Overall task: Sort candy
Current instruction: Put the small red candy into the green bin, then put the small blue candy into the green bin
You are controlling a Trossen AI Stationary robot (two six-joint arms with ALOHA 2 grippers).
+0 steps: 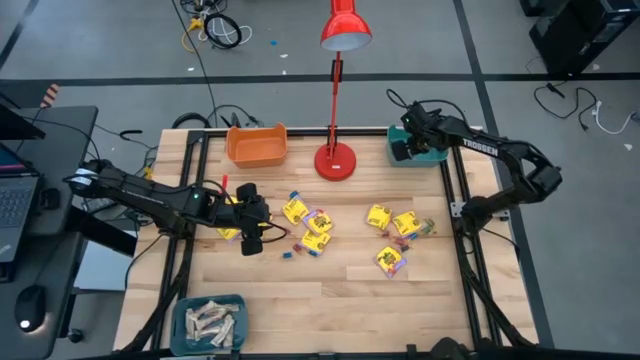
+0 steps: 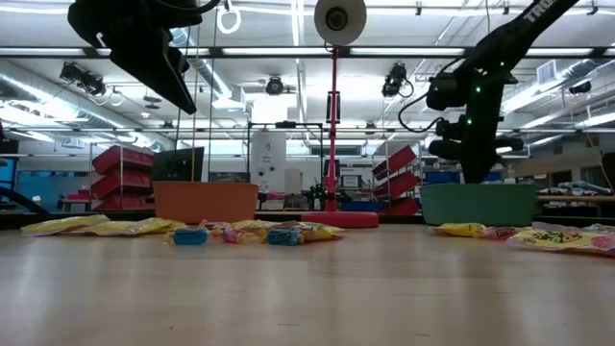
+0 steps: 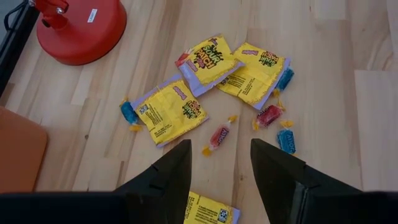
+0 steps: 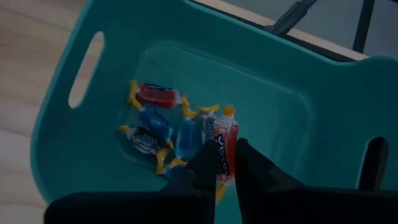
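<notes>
Currently my right tool hangs over the teal bin at the table's far right corner, its fingers just parting around a red wrapped piece; whether that sweet is pinched or already free I cannot tell. To finish this drop well I would open fully while low over the bin floor, so the piece lands beside the small red, blue and dark twist-wrapped pieces already there rather than bouncing off the smooth plastic wall.

My left tool hovers released, fingers partly open, above the loose candy mid-table: flat, glossy yellow packets and tiny twist-ended sweets on pale wood grain. A second teal bin at the near left holds pale beige bars.
</notes>
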